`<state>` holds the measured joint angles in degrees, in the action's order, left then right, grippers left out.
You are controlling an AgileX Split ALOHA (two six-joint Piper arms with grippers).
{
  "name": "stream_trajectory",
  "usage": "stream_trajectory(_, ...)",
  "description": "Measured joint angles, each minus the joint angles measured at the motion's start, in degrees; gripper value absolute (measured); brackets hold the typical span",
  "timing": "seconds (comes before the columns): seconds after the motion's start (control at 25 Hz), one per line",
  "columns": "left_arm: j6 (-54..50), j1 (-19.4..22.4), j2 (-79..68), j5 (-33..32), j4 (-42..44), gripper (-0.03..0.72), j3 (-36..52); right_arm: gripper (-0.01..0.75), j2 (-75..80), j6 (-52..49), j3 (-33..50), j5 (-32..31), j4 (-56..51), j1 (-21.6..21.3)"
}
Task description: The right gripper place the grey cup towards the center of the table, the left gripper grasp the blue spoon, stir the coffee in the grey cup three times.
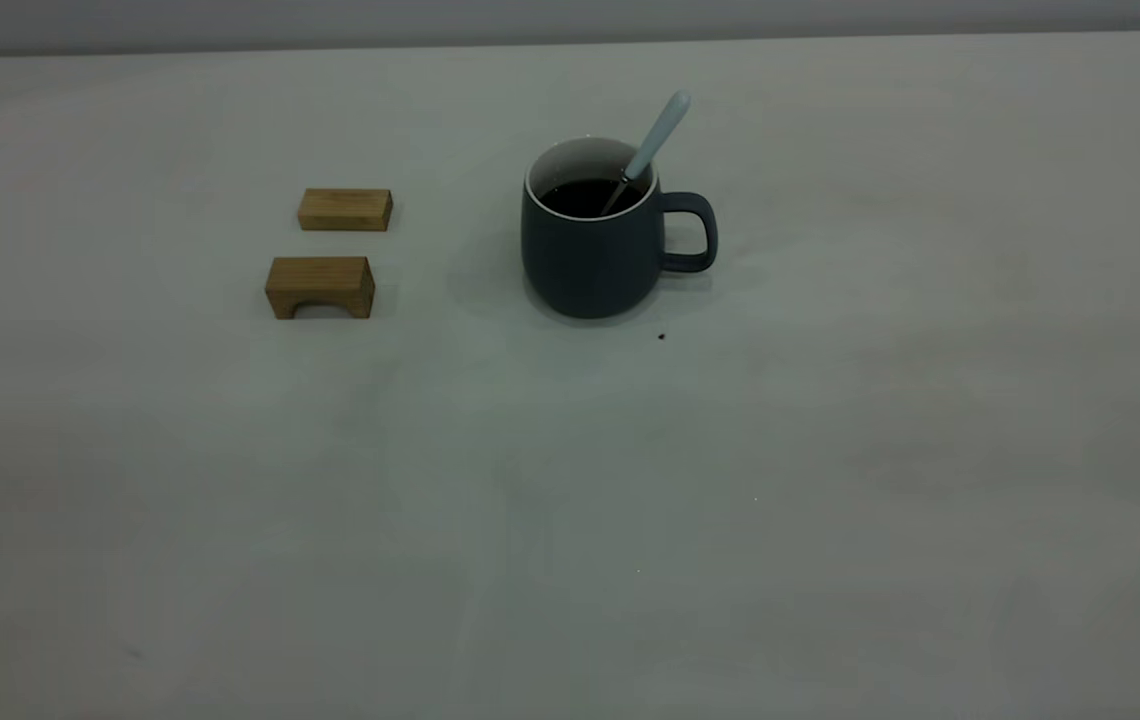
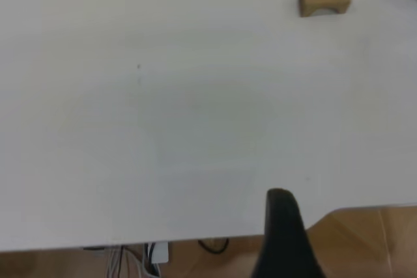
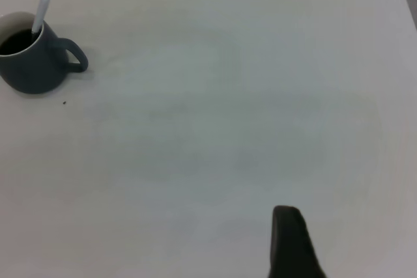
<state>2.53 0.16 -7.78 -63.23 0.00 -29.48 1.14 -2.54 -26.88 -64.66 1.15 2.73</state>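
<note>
Exterior view: cup (image 1: 595,250) sitting mid-table (image 1: 570,500), spoon (image 1: 652,146) resting in coffee (image 1: 585,196). Both grippers hanging well back, jaw state can't tell. Looks finished; nothing pending.

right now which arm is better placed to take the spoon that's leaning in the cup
Right, probably. The blue spoon stands in the grey cup, handle free. Both arms sit back at the table edges; neither is near, but only the right wrist camera sees the spoon.
</note>
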Motion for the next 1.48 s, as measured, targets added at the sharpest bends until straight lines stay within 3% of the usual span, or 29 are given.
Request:
stream_trajectory(0.4, 0.0, 0.5, 8.6, -1.2, -0.4, 0.575, 1.6, 0.500, 0.0, 0.0, 0.0, 0.0, 0.0, 0.0)
stream_trajectory(1.48, 0.0, 0.5, 8.8, -1.5, -0.4, 0.575, 1.6, 0.500, 0.0, 0.0, 0.0, 0.0, 0.0, 0.0)
